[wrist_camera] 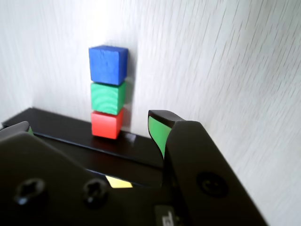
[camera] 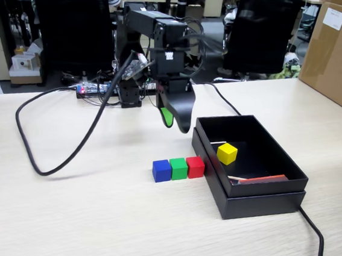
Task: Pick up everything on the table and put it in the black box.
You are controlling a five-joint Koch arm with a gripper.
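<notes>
Already inside black box (camera: 277, 155) — yellow cube (camera: 227, 153); matte, sharp-edged.

Matte painted wooden cubes (wrist_camera: 107, 92), wood-grain table (camera: 89, 217), matte cardboard black box (camera: 261, 197).

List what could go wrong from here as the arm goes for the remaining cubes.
1. The red cube, green cube and blue cube sit touching in a row, so closing on one may nudge its neighbour.
2. The red cube lies right beside the black box wall; a finger could catch the rim.
3. The gripper hangs empty above the table, and the black cable loops nearby and might snag.
</notes>
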